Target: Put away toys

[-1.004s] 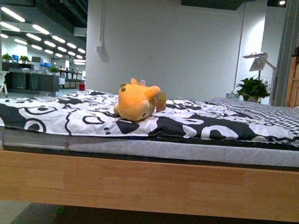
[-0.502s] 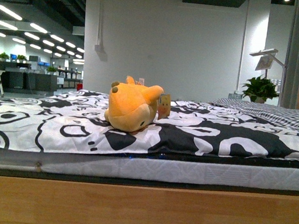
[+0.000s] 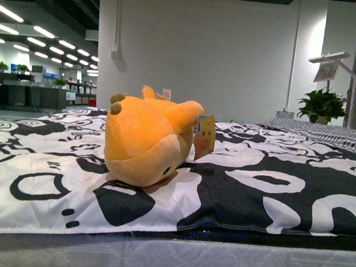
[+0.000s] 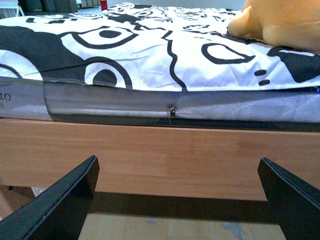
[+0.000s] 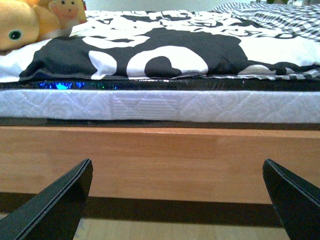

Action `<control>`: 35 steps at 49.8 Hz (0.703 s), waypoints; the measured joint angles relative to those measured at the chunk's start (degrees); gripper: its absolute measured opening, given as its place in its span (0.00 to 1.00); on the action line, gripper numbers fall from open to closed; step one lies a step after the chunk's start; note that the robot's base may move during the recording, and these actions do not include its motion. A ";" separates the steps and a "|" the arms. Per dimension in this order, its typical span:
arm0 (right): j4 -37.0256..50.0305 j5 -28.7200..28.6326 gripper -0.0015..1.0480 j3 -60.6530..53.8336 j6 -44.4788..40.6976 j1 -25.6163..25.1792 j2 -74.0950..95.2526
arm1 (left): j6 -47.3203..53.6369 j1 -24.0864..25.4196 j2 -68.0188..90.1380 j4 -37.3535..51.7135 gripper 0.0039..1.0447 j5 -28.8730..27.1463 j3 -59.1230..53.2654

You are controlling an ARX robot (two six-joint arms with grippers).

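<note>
**A:** Right, how many toys are we looking at?

**B:** Just one: a single orange-yellow plush toy, lying on its side on the black-and-white cover, with one card tag hanging at its back.

**A:** And where is it from the grippers?

**B:** Up and ahead of both. The left gripper sits low, level with the wooden bed frame, so the toy is above it, past the bed's edge and over towards the other arm. The right gripper is just as low, and from there the toy is again higher, further in and towards the left arm. So it lies on a line between the two.

**A:** What about the jaws?

**B:** There are two dark fingers on each gripper, four in all. Both pairs are spread wide apart, well clear of the toy and touching neither frame nor mattress.

**A:** Anything else worth counting?

**B:** One zip pull on the mattress side, straight ahead of the left gripper and above it. Far beyond the bed stand one potted plant and one lamp, both off to the right gripper's side
</note>
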 joint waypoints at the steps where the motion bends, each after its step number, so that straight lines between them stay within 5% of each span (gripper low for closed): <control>1: 0.00 0.00 1.00 0.00 0.00 0.00 0.00 | 0.00 0.00 0.00 0.00 0.95 -0.02 0.00; 24: 0.26 -0.24 1.00 0.02 1.42 -0.17 0.13 | 0.00 0.00 0.00 0.00 0.95 0.00 0.00; 35: 10.21 -4.66 1.00 3.23 8.37 -4.83 8.50 | 0.00 0.00 0.00 -0.02 0.95 0.00 0.00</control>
